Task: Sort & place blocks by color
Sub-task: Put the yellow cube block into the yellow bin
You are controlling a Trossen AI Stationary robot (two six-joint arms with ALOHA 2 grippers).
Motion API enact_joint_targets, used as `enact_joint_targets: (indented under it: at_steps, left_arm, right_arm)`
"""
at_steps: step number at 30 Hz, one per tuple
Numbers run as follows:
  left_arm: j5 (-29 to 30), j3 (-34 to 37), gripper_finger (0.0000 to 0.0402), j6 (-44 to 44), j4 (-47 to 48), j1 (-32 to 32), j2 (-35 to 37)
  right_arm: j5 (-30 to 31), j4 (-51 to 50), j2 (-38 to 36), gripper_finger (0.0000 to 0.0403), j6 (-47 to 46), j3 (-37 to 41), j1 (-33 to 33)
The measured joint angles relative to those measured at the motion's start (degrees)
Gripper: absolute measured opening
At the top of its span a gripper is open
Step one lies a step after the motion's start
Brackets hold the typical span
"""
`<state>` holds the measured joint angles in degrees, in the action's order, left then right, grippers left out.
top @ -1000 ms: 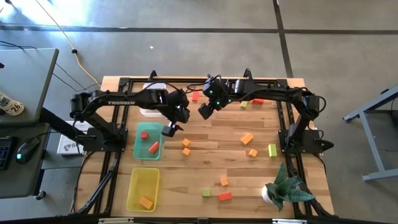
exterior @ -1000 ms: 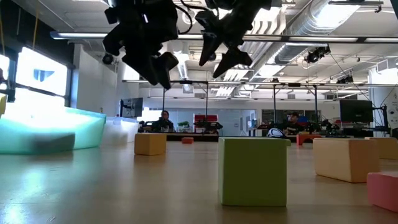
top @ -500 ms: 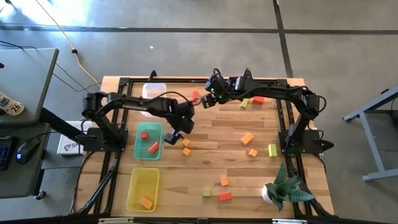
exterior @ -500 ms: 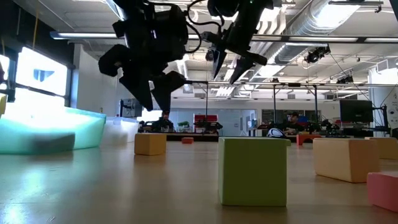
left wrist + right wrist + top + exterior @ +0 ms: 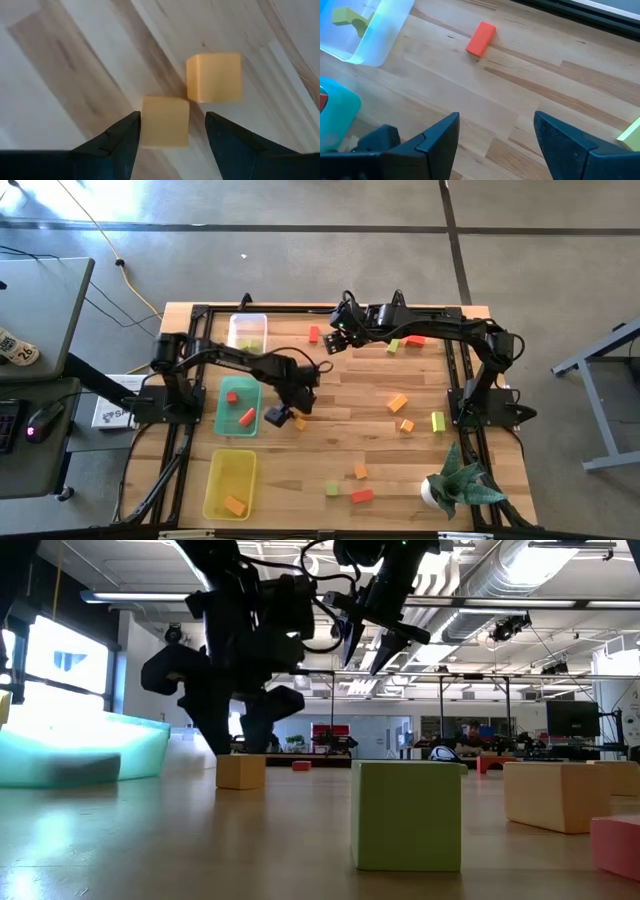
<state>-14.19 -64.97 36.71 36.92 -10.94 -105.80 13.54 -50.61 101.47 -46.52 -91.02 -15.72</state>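
the left gripper is low over the wooden desk, its jaws spread wide on either side of a small orange cube, not yet closed on it. a second orange cube lies just beside. the right gripper hovers released near a red bar.

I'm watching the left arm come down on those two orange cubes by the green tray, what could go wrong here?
The left gripper straddles one orange cube, open. The second orange cube sits corner to corner with it, so a closing finger might nudge or drag it. The green tray is close alongside, so the arm could bump it.
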Motion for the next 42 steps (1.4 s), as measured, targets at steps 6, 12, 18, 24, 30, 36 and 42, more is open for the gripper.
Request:
enact_joint_targets:
  at_steps: [6, 12, 18, 24, 30, 36, 42]
  left_arm:
    - [0.3, 0.0, 0.0206, -0.1, -1.6, 0.7, -0.5]
    - [2.3, 0.0, 0.0157, -0.1, -1.6, 0.6, -0.5]
    - [2.7, 0.0, 0.01, -0.8, -0.5, 0.6, -0.4]
    - [3.3, 0.0, 0.01, -5.4, 5.3, 0.6, 0.8]
    - [6.2, 0.1, 0.01, -14.0, 11.6, 1.8, 5.7]
    - [10.1, 0.0, 0.0104, -24.0, 17.7, 4.5, 12.4]
    - [9.9, 0.0, 0.0106, -38.4, 25.3, 9.2, 20.4]
  right_arm:
    - [0.0, 0.0, 0.0, 0.0243, 0.0, 0.0, 0.0]
    - [0.0, 0.0, 0.0, 0.0243, 0.0, 0.0, 0.0]
    - [0.0, -0.2, 0.0, 0.0243, 0.0, 0.0, 0.0]
    - [-0.2, -0.5, 0.0, 0.0243, 0.5, 0.0, 0.0]
    - [-2.7, -1.0, 0.0, 0.0243, 4.8, 0.0, 0.0]
    - [-4.5, -1.5, 0.0, 0.0243, 9.3, 0.0, 0.0]
    - [-6.4, -1.5, 0.0, 0.0243, 13.6, 0.0, 0.0]
